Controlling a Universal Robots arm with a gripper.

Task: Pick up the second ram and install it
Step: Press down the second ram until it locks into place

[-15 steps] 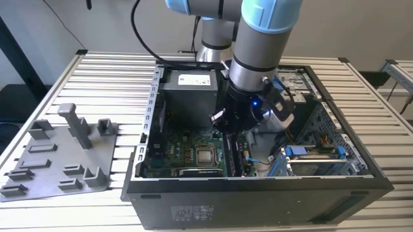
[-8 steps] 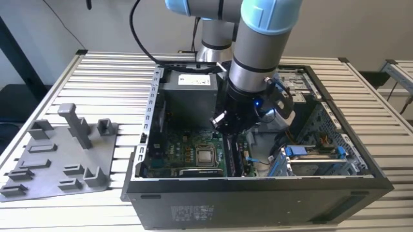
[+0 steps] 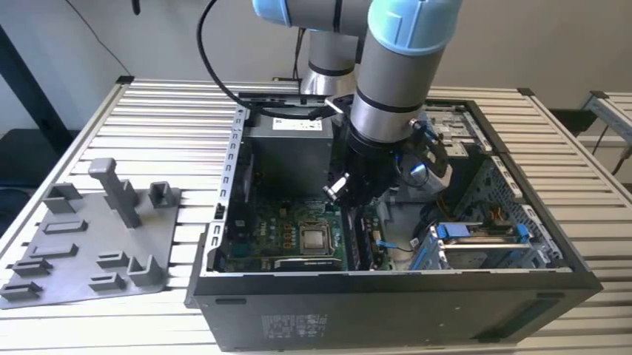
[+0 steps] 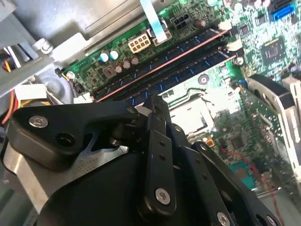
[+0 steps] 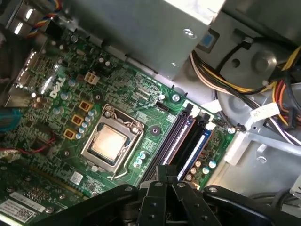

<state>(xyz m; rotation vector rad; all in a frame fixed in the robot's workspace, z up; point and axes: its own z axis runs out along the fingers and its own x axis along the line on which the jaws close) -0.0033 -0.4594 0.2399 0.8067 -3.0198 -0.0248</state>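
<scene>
My gripper (image 3: 341,194) reaches down into the open computer case (image 3: 229,222), over the motherboard's memory slots. Its black fingers (image 5: 160,173) are pressed together and shut, with nothing visible between them. Two thin dark sticks stand side by side in the slots beside the CPU socket (image 5: 110,143). The ram (image 5: 173,139) nearer the socket runs straight under my fingertips (image 4: 155,101), and in the second wrist view this ram (image 4: 188,70) shows bluish chips. The neighbouring stick (image 4: 174,55) has a reddish top edge. I cannot tell whether the fingertips touch the ram.
A grey plastic tray (image 3: 59,285) with upright posts lies on the slatted table at the exterior view's left. Inside the case are the power supply (image 3: 286,137), bundled cables (image 5: 277,108) and a blue drive cage (image 3: 474,240). Two more slots (image 5: 197,146) lie beside the sticks.
</scene>
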